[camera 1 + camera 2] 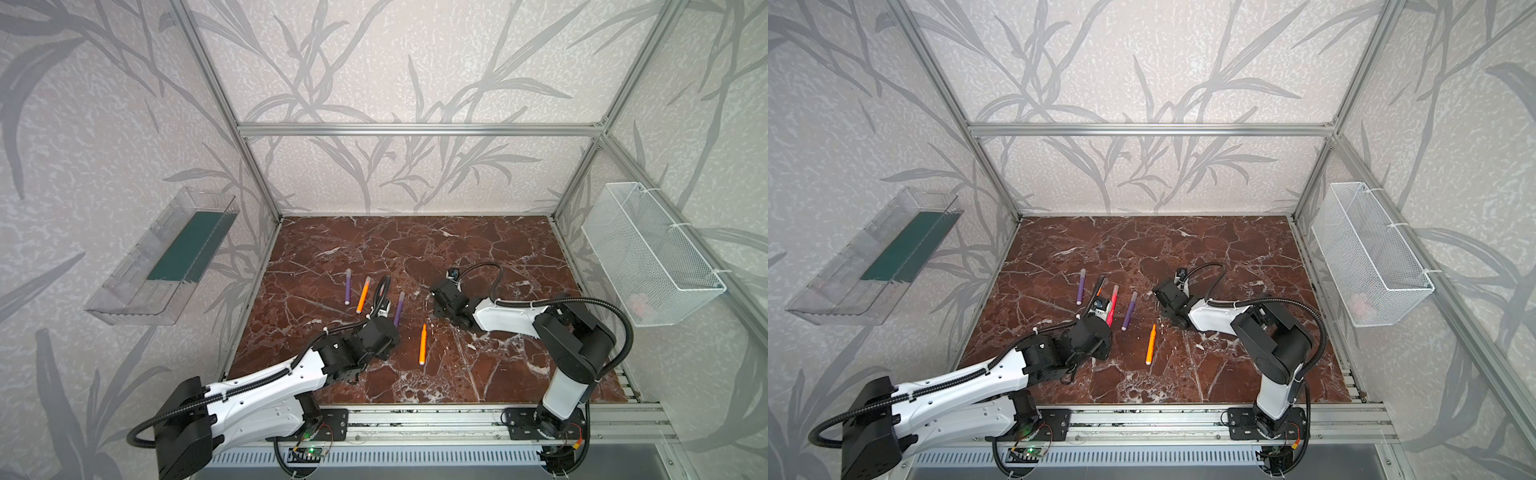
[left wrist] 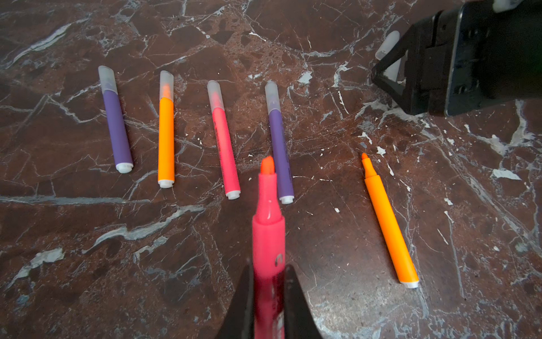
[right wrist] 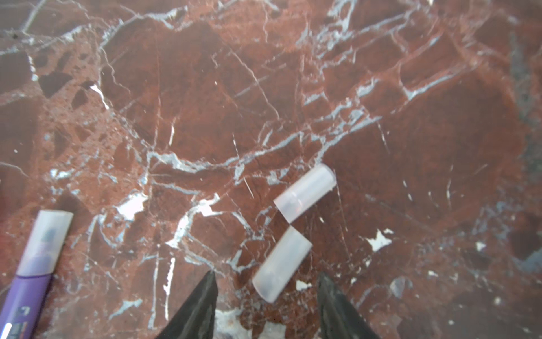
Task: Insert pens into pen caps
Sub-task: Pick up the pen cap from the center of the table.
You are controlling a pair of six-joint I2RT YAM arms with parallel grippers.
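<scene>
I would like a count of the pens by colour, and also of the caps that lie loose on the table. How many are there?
Purple pens: 2
Orange pens: 2
Pink-red pens: 2
Loose caps: 2
Total: 8

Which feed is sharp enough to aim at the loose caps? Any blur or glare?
Right wrist view: soft and slightly smeared, but the loose translucent plastic caps read clearly, no glare. Left wrist view: red-brown marble tabletop sharp; the pink-red plastic marker pen in the left tool blurs near the lens. Top views: evenly lit, loose caps not discernible.
</scene>
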